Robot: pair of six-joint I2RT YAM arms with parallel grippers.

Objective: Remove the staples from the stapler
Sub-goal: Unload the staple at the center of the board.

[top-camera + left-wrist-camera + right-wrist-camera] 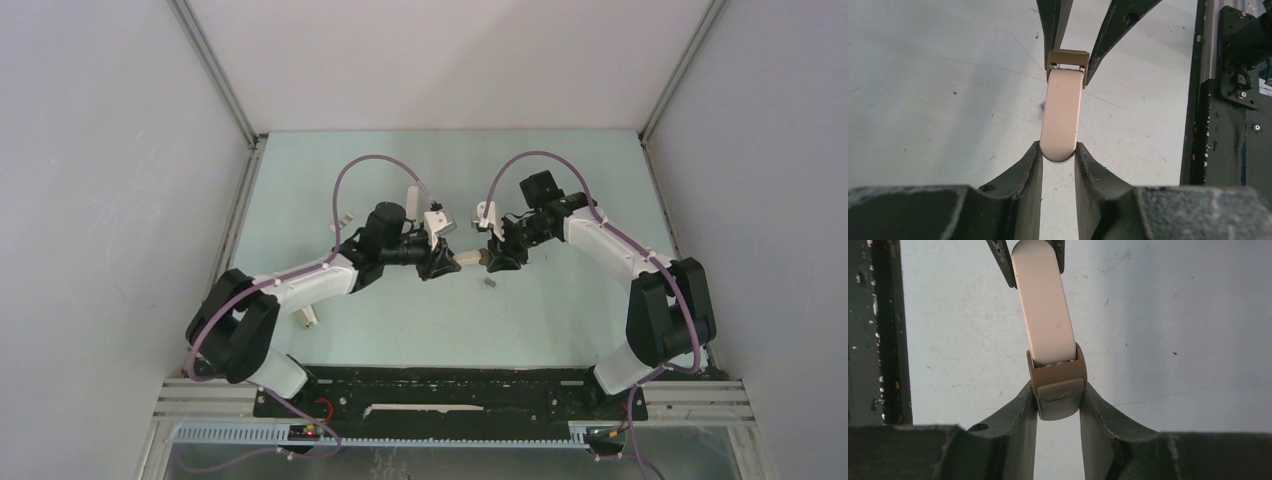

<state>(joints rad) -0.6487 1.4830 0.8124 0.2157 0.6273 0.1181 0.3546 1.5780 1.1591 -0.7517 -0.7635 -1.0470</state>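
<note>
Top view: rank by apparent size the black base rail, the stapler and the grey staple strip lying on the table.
1. black base rail, by far.
2. stapler.
3. grey staple strip, a speck.

1. Our left arm (300,280): elbow bent, reaching inward over the table. Our left gripper (1058,152): clamped on the rounded end of the stapler (1062,110).
2. Our right arm (610,240): mirrored pose. Our right gripper (1058,400): clamped on the opposite end, facing the left gripper.

Ends of small grey-beige stapler (1062,110) hidden inside left end effector (1058,148) and right end effector (1058,390), tiny grey speck (488,285) on table (560,320) too small to identify.
</note>
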